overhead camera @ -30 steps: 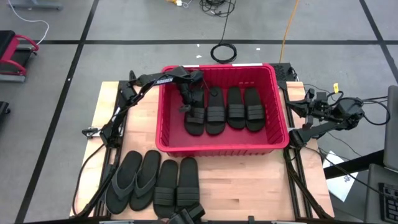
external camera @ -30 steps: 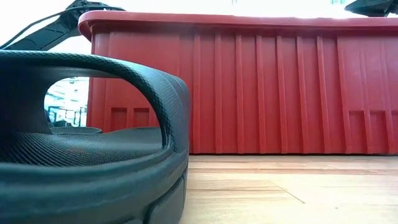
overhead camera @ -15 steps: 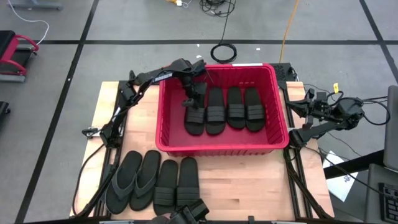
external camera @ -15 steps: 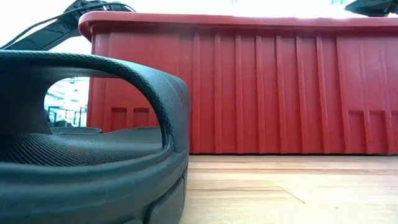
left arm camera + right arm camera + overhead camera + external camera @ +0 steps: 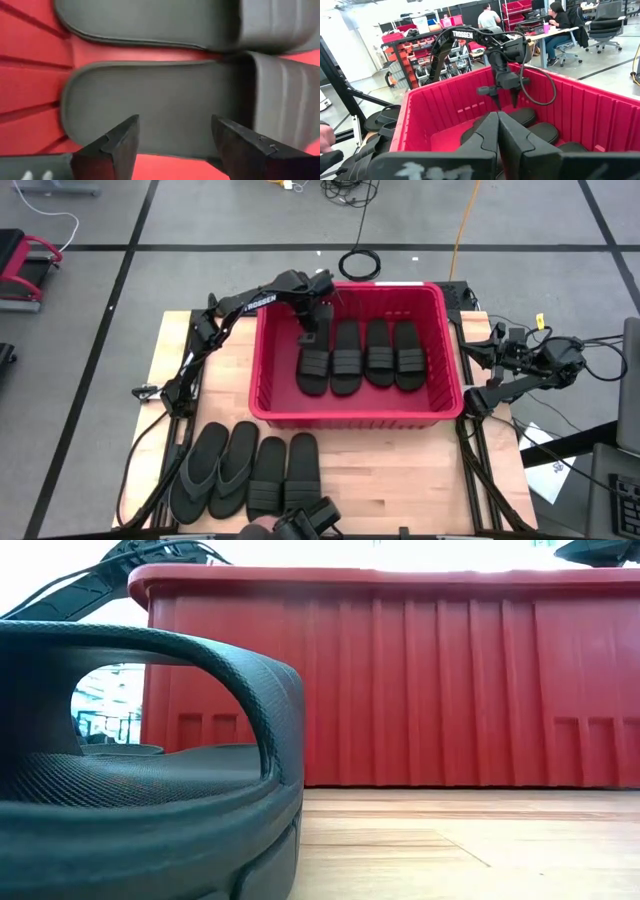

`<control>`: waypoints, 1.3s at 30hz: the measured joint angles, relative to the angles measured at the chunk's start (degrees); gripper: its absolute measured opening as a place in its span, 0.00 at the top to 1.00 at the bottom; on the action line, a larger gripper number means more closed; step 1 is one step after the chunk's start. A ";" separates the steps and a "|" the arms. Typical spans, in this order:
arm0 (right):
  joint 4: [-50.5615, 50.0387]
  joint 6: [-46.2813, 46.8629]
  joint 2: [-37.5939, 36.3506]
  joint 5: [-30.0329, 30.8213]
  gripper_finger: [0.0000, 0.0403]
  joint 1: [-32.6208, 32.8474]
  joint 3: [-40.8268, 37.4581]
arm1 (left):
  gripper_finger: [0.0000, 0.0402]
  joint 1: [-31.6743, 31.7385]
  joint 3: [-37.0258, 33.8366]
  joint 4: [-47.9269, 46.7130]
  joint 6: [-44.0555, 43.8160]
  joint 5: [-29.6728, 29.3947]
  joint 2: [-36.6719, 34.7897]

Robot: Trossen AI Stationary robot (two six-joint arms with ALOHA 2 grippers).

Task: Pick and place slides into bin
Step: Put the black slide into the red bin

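Note:
The red bin (image 5: 440, 340) stands mid-table with several black slides side by side on its floor. My left gripper (image 5: 309, 332) hovers open inside the bin, pointing down over the heel end of the leftmost slide (image 5: 313, 368). In the left wrist view its fingers (image 5: 174, 122) stand above that slide's sole (image 5: 165, 100) without touching it. Two thong slides (image 5: 215, 470) and two ribbed-strap slides (image 5: 285, 472) lie flat on the table at the near left. My right gripper (image 5: 487, 345) waits shut at the table's right edge, its fingers (image 5: 497, 116) together.
The bin's tall ribbed wall (image 5: 400, 680) fills the low view behind a slide lying close to the camera (image 5: 150, 760). A dark device (image 5: 310, 522) sits at the near edge. Bare wood (image 5: 400, 480) lies near right. People sit at desks (image 5: 555, 25) far behind.
My left gripper has risen from the leftmost slide in the bin and drawn back toward the bin's far wall, tipping to point more steeply down. That slide stays flat on the bin floor.

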 joint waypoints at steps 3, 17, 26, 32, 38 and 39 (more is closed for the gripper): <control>0.00 0.33 0.00 -0.02 1.00 0.00 0.00 | 0.42 0.12 -0.07 2.00 0.67 -0.97 0.00; -0.49 1.53 0.00 -0.15 1.00 -0.02 0.00 | 0.88 -1.92 -0.15 3.60 5.03 -2.85 0.00; -0.87 1.49 0.00 -0.15 1.00 -0.01 0.00 | 1.00 -4.77 -5.04 13.46 8.45 -12.66 -0.09; -0.88 1.49 0.00 -0.15 1.00 -0.02 0.00 | 1.00 -5.08 -9.25 16.48 6.80 -16.05 -0.13; -0.85 1.45 0.00 -0.15 1.00 -0.02 0.00 | 1.00 -5.08 -10.82 17.03 5.88 -14.44 -0.09; -0.88 1.15 0.00 -0.15 1.00 0.00 0.00 | 1.00 -4.96 -10.80 17.33 5.92 -13.84 -0.11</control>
